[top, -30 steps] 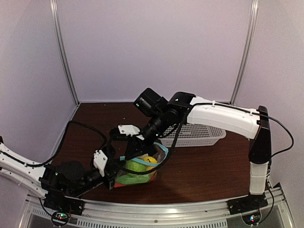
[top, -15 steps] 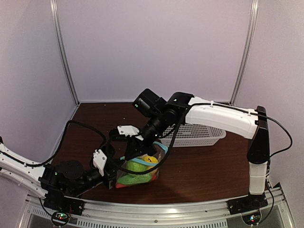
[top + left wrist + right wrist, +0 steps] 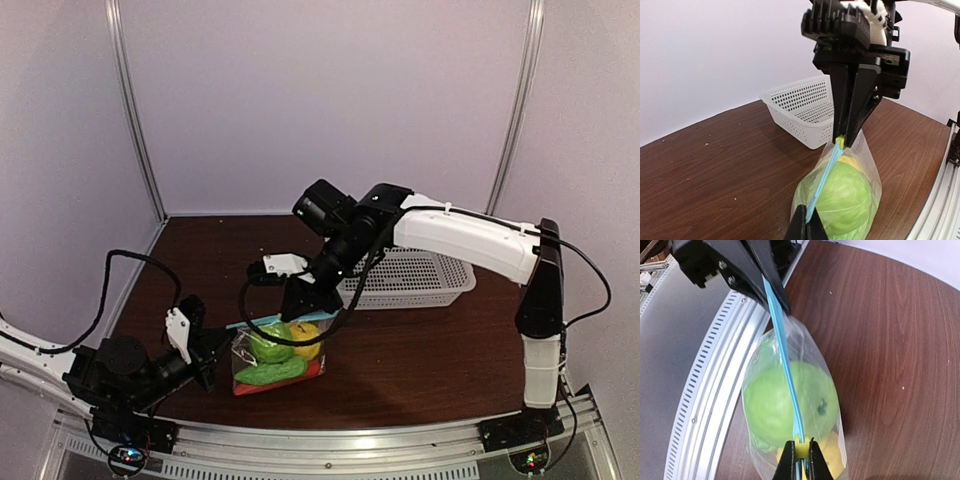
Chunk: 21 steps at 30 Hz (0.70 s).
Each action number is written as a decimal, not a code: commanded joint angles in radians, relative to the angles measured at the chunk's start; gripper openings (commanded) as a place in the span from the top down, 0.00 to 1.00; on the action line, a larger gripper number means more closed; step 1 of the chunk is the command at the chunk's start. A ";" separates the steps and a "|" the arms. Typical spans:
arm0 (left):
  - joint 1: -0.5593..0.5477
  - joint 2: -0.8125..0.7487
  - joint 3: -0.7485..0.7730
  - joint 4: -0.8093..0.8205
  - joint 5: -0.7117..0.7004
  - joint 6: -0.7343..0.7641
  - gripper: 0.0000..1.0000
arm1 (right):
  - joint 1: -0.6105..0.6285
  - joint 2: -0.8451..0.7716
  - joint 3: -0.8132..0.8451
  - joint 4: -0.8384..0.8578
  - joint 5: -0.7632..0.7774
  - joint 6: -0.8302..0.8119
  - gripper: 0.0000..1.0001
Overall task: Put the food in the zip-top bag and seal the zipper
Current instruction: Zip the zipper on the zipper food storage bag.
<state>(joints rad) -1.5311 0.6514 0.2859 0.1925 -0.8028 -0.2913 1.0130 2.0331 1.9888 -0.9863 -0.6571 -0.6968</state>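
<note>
The clear zip-top bag [image 3: 252, 352] hangs just above the brown table with the food inside: a green apple [image 3: 268, 343], a yellow fruit [image 3: 305, 336], a green oblong vegetable [image 3: 270, 372] and a red piece [image 3: 312, 368]. Its teal zipper [image 3: 262, 321] is stretched straight between the two grippers. My left gripper [image 3: 226, 330] is shut on the zipper's left end [image 3: 812, 204]. My right gripper [image 3: 318, 313] is shut on a yellow slider [image 3: 801, 449] about midway along the zipper. In the left wrist view the right gripper [image 3: 845, 141] pinches that slider. The apple [image 3: 771, 407] fills part of the bag.
A white perforated basket [image 3: 452, 283] stands behind the right arm, at the back right of the table [image 3: 430, 350]. The metal rail [image 3: 330, 440] along the near edge runs in front of the bag. Black cables loop beside the left arm.
The left arm has pulled back to the left with the zipper's end. The bag's mouth, open a second ago, now lies drawn into a straight taut line. The left jaws have closed.
</note>
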 commanded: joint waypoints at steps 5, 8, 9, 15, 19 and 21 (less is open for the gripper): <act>0.006 -0.010 -0.006 -0.037 -0.102 -0.044 1.00 | -0.132 -0.062 -0.114 -0.119 0.125 -0.025 1.00; 0.007 0.000 -0.004 -0.037 -0.102 -0.048 1.00 | -0.165 -0.074 -0.146 -0.130 0.132 -0.036 1.00; 0.006 0.004 -0.005 -0.035 -0.102 -0.049 1.00 | -0.173 -0.079 -0.156 -0.130 0.132 -0.039 1.00; 0.006 0.024 -0.005 -0.029 -0.109 -0.056 1.00 | -0.198 -0.101 -0.202 -0.118 0.137 -0.043 1.00; 0.007 0.029 -0.006 -0.029 -0.109 -0.060 1.00 | -0.208 -0.101 -0.209 -0.115 0.127 -0.041 1.00; 0.007 0.040 -0.005 -0.022 -0.114 -0.060 1.00 | -0.208 -0.100 -0.208 -0.111 0.119 -0.036 1.00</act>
<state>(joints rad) -1.5303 0.6849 0.2840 0.1448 -0.8524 -0.3359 0.8417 1.9625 1.8011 -1.0447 -0.6270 -0.7338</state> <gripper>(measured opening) 0.009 0.030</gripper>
